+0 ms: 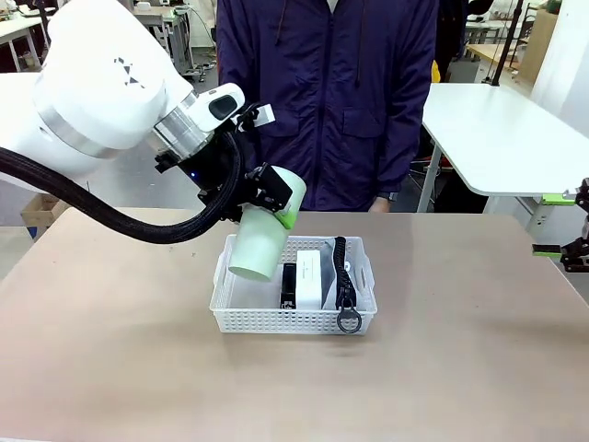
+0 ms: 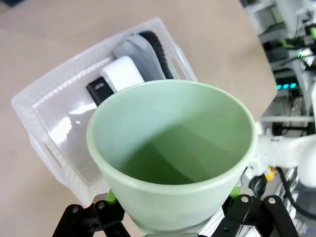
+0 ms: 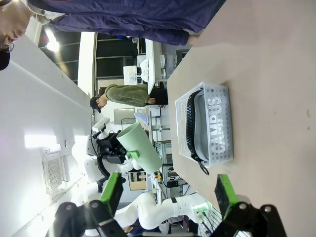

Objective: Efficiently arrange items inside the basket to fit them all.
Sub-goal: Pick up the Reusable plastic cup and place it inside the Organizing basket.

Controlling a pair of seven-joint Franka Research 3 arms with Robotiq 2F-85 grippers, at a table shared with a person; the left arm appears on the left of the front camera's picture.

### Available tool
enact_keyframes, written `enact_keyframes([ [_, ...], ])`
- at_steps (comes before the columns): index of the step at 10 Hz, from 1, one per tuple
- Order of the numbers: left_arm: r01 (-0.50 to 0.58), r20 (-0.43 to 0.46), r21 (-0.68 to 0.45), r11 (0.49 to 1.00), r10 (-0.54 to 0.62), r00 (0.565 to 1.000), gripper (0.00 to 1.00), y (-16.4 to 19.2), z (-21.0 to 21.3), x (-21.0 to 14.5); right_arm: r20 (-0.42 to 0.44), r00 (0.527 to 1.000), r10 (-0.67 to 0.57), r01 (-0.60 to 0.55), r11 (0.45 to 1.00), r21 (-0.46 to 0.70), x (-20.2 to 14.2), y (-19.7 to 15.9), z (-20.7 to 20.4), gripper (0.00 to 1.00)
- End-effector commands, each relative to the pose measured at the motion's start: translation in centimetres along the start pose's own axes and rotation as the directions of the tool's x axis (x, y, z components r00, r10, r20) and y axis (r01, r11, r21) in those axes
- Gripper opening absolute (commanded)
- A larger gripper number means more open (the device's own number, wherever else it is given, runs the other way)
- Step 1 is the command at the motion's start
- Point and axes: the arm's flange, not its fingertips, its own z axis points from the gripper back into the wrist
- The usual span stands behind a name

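The left claw (image 1: 272, 198) grips the pale green cup (image 1: 262, 235), tilted above the white basket (image 1: 293, 316) — pouch (image 1: 342, 267), white box (image 1: 308, 279) and stapler (image 1: 288, 285) inside — on the worktop (image 1: 138, 368). The right claw (image 1: 572, 226) hangs open; a person (image 1: 327, 92) stands beyond.

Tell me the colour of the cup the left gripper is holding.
Pale green cup, plain with no pattern; clearest in the left wrist view.

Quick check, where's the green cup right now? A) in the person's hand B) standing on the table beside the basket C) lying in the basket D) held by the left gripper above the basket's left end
D: the left gripper is clamped on the pale green cup, tilted above the left end of the basket, where bare floor remains beside the stapler.
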Motion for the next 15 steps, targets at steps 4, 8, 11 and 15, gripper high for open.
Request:
enact_keyframes([
  [4,-0.339,0.008,0.162,0.927,0.342,0.94,0.88,-0.5,-3.9,2.7,-0.001,1.0,-0.011,0.011,1.0,0.007,-0.1,0.5,0.1,1.0],
  [8,-0.443,0.042,0.262,0.857,0.449,0.893,0.88,2.3,-7.0,6.7,-0.001,1.0,-0.011,0.011,1.0,0.007,-0.1,0.5,0.1,1.0],
  [11,-0.378,-0.011,0.362,0.852,0.409,0.912,0.88,4.1,-9.3,7.3,-0.001,1.0,-0.011,0.011,1.0,0.007,-0.1,0.5,0.1,1.0],
  [15,-0.345,-0.07,0.451,0.823,0.418,0.906,0.88,6.2,-11.7,6.1,-0.001,1.0,-0.011,0.011,1.0,0.007,-0.1,0.5,0.1,1.0],
])
